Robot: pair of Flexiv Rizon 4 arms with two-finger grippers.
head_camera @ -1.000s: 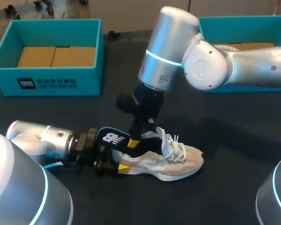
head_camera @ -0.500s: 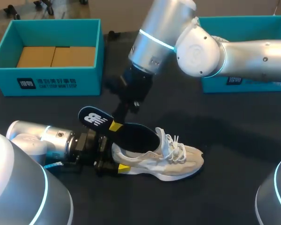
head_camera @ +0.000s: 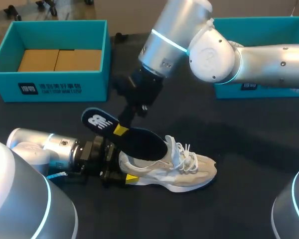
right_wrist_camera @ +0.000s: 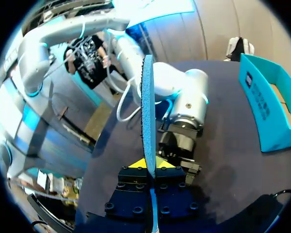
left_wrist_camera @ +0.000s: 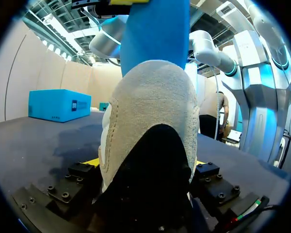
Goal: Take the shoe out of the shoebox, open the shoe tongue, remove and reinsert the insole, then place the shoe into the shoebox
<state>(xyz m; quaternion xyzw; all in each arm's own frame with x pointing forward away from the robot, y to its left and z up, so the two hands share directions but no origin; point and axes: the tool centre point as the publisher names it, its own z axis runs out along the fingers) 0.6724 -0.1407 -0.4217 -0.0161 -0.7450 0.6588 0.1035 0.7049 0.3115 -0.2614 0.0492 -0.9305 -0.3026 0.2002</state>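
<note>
Two grips, one insole partly free of the shoe.
The right gripper is pinched tight on the dark insole near its heel end, which juts out at ten o'clock from the shoe. The insole's front lies over the shoe's opening, and I cannot tell whether it is inside. The left gripper clamps the shoe's heel from both sides. The shoe lies on the table toward six o'clock, well apart from the teal shoeboxes at ten o'clock and two o'clock. My judgement of the risks:
- The thin insole may bend or slip from that narrow pinch.
- A steep pull could drag the shoe out of the clamp.
- The tongue or laces could snag the insole's front.
</note>
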